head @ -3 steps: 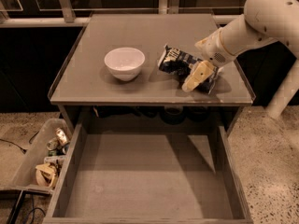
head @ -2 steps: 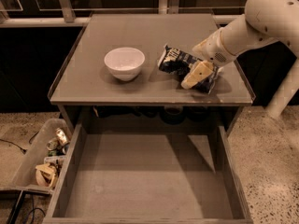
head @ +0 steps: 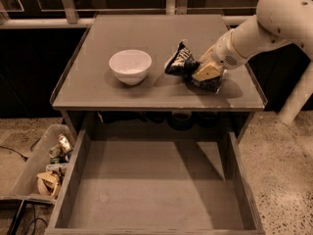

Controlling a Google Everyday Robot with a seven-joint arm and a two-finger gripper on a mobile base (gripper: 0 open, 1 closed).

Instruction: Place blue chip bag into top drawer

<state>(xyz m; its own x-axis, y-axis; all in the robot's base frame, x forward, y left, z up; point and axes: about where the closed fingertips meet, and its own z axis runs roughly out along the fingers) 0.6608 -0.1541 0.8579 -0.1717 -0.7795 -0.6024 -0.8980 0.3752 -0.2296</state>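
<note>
At the counter's (head: 122, 38) 3 o'clock, the gripper (head: 201, 74) is closing its fingers on the blue chip bag (head: 179, 61). The bag end has risen, but the lift toward the top drawer (head: 146, 192) is judged not yet begun.

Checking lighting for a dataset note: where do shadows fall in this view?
Camera view: dim, warm light; the tabletop shades the rear of the top drawer; the gripper, on the blue chip bag at the picture's right, casts a shadow onto the tabletop.

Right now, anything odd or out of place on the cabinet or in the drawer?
Nothing spilled or damaged. The chip bag lies crumpled and tilted on the cabinet top, its left end raised, with the gripper on its right end. The bowl is upright. The drawer is open and bare.
</note>
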